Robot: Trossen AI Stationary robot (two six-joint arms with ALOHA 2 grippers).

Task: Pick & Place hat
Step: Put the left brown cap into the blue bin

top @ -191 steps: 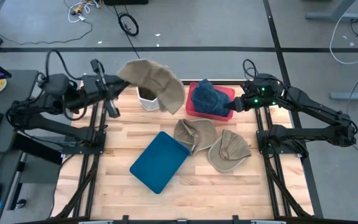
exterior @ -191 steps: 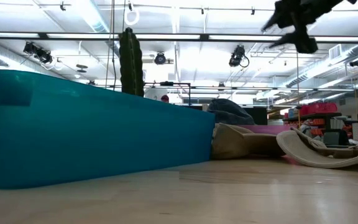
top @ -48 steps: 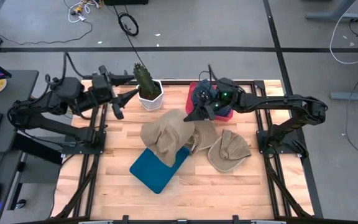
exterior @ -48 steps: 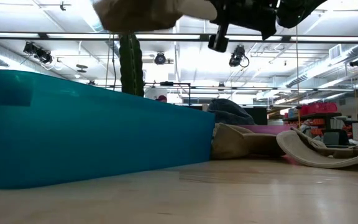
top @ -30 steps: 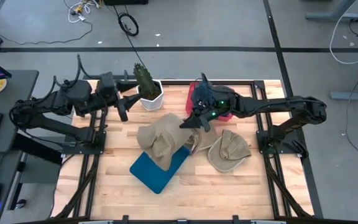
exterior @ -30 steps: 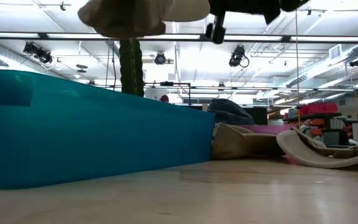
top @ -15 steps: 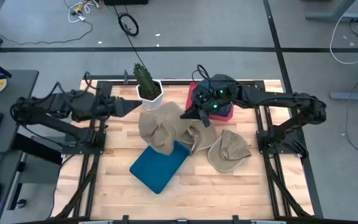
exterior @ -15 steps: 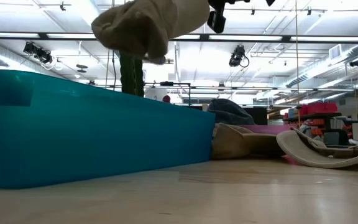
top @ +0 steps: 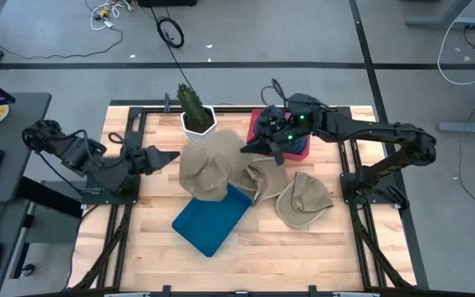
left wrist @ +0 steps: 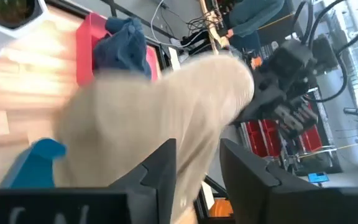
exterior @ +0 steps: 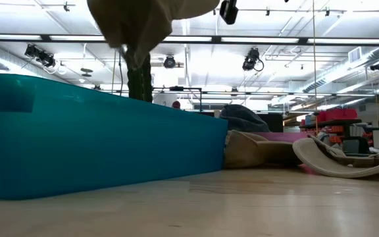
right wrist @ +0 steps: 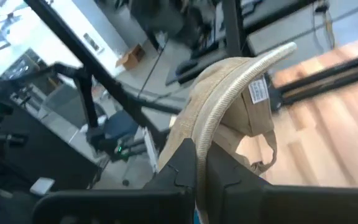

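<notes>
Right hand reaches from the right side toward worktop centre, arm stretched nearly flat, fingers clamped on the brim of a tan cap. Right wrist view shows the brim edge pinched tight between the two fingers. Cap hangs in the air above the far corner of the blue bin, just in front of the potted cactus; low view has it dangling at top of frame.

Left hand is raised at the left worktop edge, arm folded back, pointing at the cap; fingers spread apart, gripping nothing.

Two more tan caps lie on the worktop; a blue cap sits in the red tray.
</notes>
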